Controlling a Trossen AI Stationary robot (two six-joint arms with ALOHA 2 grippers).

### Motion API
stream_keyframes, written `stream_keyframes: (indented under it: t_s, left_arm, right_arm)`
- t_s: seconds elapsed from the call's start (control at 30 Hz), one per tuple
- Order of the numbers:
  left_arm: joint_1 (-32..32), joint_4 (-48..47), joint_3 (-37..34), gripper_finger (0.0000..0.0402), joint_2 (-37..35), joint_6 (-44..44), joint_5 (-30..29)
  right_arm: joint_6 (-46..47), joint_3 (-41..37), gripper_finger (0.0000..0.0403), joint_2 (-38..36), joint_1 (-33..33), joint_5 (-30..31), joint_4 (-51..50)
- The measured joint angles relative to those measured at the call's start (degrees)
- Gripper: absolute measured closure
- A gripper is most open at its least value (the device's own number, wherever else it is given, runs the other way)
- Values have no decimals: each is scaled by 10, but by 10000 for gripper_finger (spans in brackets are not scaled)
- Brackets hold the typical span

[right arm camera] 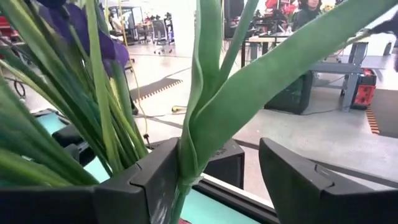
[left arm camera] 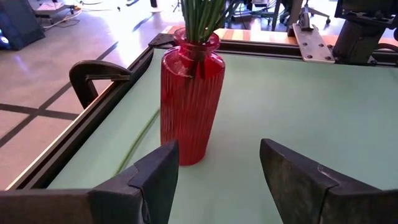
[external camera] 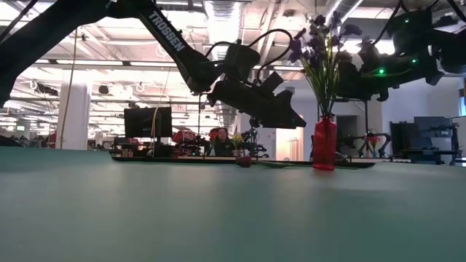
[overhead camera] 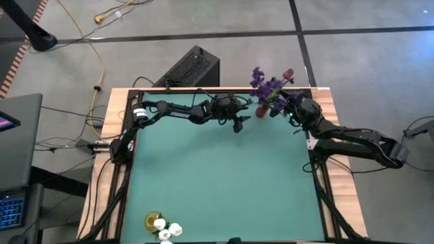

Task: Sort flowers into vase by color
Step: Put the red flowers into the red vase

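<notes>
A ribbed red vase (left arm camera: 189,93) stands near the table's far edge (overhead camera: 262,108) and holds purple sprigs (external camera: 320,44) and a dark red bud (overhead camera: 289,73). My left gripper (left arm camera: 217,180) hovers open just left of the vase, fingers pointing at it, nothing between them. My right gripper (right arm camera: 217,180) is open, up among the green stems on the vase's right (overhead camera: 290,103). Another dark red flower (external camera: 244,161) lies on the table behind the vase, its stem (left arm camera: 140,140) flat along the far edge. My right gripper stands level around a green leafy stem (right arm camera: 200,130) of the bunch above the vase. The stem runs right beside the inner face of one finger (right arm camera: 158,177). I cannot tell whether they touch.
A yellow vase with white flowers (overhead camera: 163,227) stands at the near left corner. A black clamp (left arm camera: 93,74) sits on the table's frame by the red vase. A black box (overhead camera: 193,68) stands on the floor beyond the far edge. The green mat's middle (overhead camera: 217,176) is bare.
</notes>
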Motion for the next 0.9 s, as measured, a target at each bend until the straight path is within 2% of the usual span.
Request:
stream_keyframes:
  t_s: [0.3, 0.63, 0.9]
  left_arm:
    - [0, 0, 0, 187, 0, 0, 0]
    - [0, 0, 0, 187, 0, -2, 0]
    - [0, 0, 0, 187, 0, -11, 0]
  right_arm:
    - [-5, 0, 158, -51, 0, -1, -49]
    - [-1, 0, 158, -46, 0, -22, -48]
    - [-1, 30, 158, -32, 0, -19, -49]
